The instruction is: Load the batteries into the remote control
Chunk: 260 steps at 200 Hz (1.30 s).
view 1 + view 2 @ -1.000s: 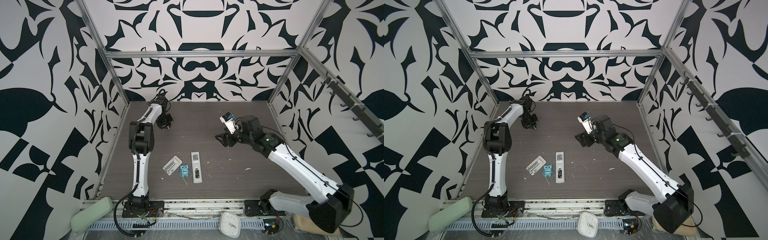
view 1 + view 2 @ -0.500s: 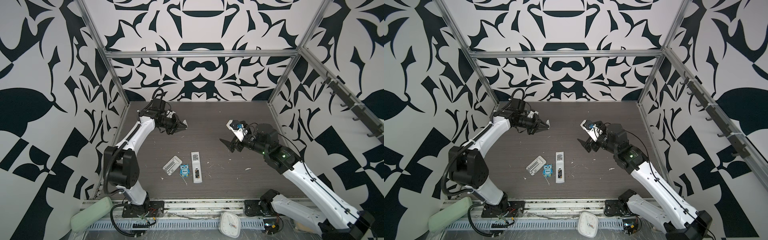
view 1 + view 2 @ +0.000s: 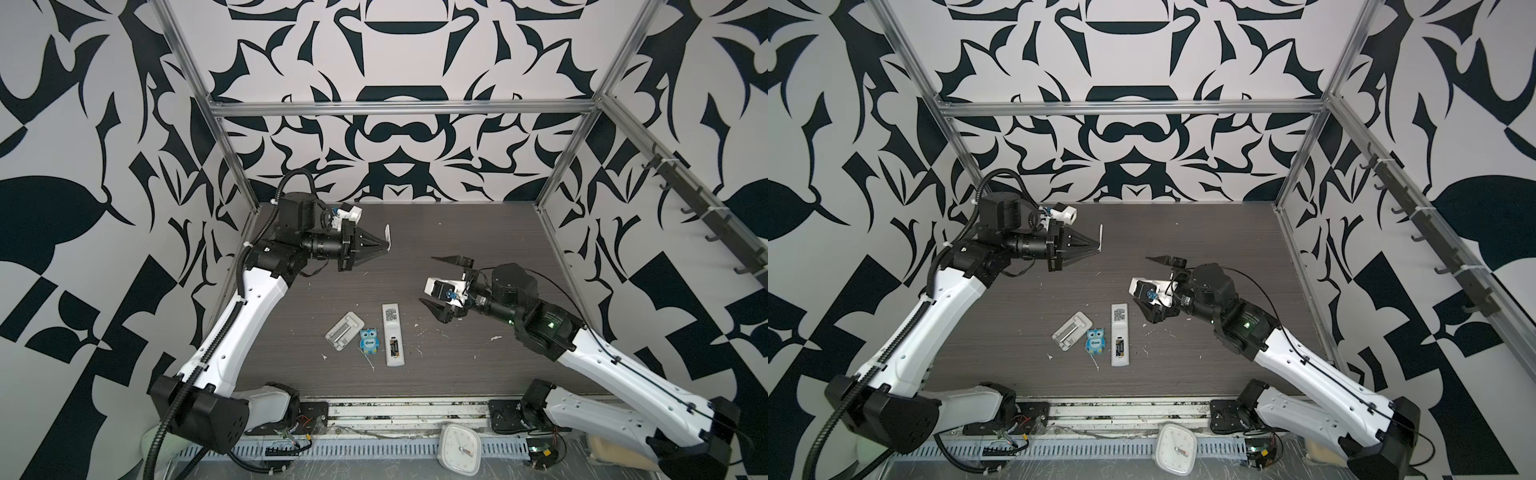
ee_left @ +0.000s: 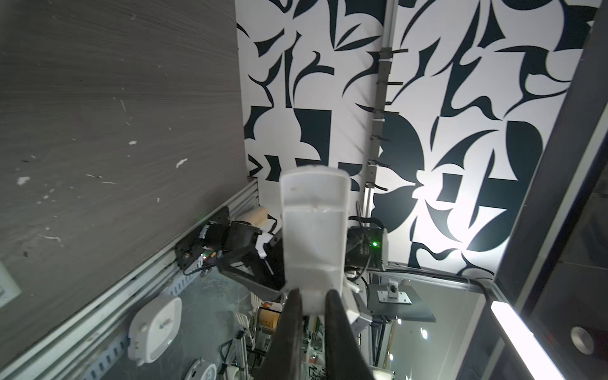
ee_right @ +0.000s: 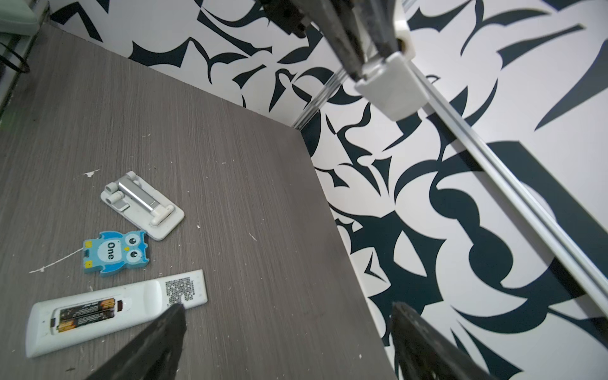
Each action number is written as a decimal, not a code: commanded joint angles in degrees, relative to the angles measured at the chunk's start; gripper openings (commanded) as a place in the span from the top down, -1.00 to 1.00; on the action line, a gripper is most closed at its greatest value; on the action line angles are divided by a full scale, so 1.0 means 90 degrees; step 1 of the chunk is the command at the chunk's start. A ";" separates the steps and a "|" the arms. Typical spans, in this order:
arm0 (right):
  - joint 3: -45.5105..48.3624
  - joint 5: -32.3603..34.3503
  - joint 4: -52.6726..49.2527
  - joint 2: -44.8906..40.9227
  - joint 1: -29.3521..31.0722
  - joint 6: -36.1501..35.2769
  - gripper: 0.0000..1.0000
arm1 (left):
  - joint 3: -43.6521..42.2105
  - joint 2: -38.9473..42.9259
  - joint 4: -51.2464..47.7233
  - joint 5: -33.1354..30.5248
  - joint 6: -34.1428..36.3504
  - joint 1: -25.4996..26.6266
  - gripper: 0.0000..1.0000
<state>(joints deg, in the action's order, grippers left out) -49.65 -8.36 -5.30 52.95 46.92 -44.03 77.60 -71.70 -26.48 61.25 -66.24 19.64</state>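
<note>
Remote (image 3: 392,334) lies back-up near front-centre of table (image 3: 478,374), long axis running front to back. Both batteries (image 3: 395,346) sit side by side in its compartment, at the end nearer the front edge. Owl figure (image 3: 369,340) is just L of remote's near half, w/ a small gap between. Stand (image 3: 344,331) is just L of owl, set at an angle, not touching it. L gripper (image 3: 384,245) is above back-L of table, pointing R, w/ cover (image 3: 387,237) on edge at its tips. R gripper (image 3: 428,279) is above table, R of remote's far end, close to the L one. Clock (image 3: 459,448) is off the table, on the front rail, R of centre.
</note>
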 commanded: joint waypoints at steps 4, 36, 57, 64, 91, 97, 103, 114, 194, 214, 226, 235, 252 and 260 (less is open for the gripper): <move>0.0120 0.0846 0.0936 -0.0158 0.0549 -0.0785 -0.99 | -0.0086 0.0249 0.0204 0.0605 -0.0734 0.0030 0.77; 0.0212 0.1447 0.1563 -0.0095 0.1137 -0.1285 -0.99 | -0.0143 0.0332 0.0208 0.0964 -0.1188 0.0119 0.76; 0.0262 0.1843 0.1930 0.0073 0.1478 -0.1646 -0.97 | -0.0242 0.0369 0.0159 0.1108 -0.1384 0.0223 0.76; 0.0279 0.2013 0.2056 0.0140 0.1587 -0.1780 -0.96 | -0.0243 0.0364 0.0077 0.1108 -0.1372 0.0282 0.76; 0.0300 0.2452 0.2502 0.0211 0.1786 -0.1923 -0.92 | -0.0302 0.0334 -0.0103 0.1113 -0.1315 0.0473 0.79; 0.0279 0.2427 0.2503 0.0203 0.1798 -0.1865 -0.90 | -0.0308 0.0329 -0.0104 0.1114 -0.1316 0.0492 0.79; 0.0241 0.2401 0.2486 0.0201 0.1790 -0.1802 -0.87 | -0.0312 0.0322 -0.0113 0.1122 -0.1321 0.0501 0.79; 0.0214 0.2357 0.2464 0.0201 0.1794 -0.1721 -0.83 | -0.0291 0.0296 -0.0142 0.1129 -0.1322 0.0541 0.79; 0.0155 0.2399 0.2502 0.0234 0.1832 -0.1763 -0.80 | -0.0188 0.0106 -0.0716 0.1133 -0.1019 0.0880 0.80; 0.0128 0.2479 0.2578 0.0296 0.1857 -0.1827 -0.79 | -0.0223 0.0079 -0.0736 0.1133 -0.1019 0.0946 0.81; 0.0126 0.2493 0.2653 0.0336 0.1872 -0.1855 -0.79 | -0.0242 0.0052 -0.0734 0.1133 -0.1019 0.1004 0.81; 0.0110 0.2501 0.2659 0.0370 0.1895 -0.1873 -0.76 | -0.0236 0.0014 -0.0739 0.1131 -0.1018 0.1056 0.81; 0.0077 0.2531 0.2659 0.0432 0.1940 -0.1928 -0.71 | -0.0205 -0.0039 -0.0737 0.1133 -0.1019 0.1104 0.81; 0.0068 0.2531 0.2659 0.0444 0.1963 -0.1948 -0.69 | -0.0199 -0.0051 -0.0739 0.1133 -0.1019 0.1110 0.81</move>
<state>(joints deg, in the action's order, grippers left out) -46.87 13.28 15.29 56.64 63.86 -60.88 75.35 -71.50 -32.25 70.24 -75.57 29.10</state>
